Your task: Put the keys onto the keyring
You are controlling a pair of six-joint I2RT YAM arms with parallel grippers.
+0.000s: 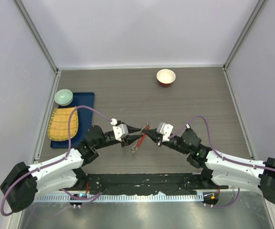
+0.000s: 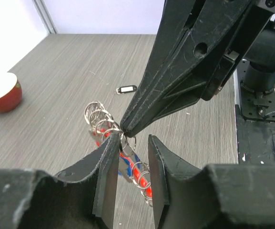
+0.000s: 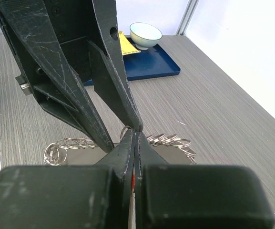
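The keyring, a red bar strung with silvery rings, hangs above the table between both grippers. A blue-headed key lies against the bar. My right gripper is shut on the keyring's upper end at a small silver ring; a thin red sliver shows between its pads. My left gripper straddles that same ring with its jaws apart, the left finger touching it. A black-and-white oval key lies alone on the table beyond.
A red-rimmed white bowl stands at the back. At the left a blue tray carries a teal bowl and a yellow mat. Both arms meet mid-table near the front.
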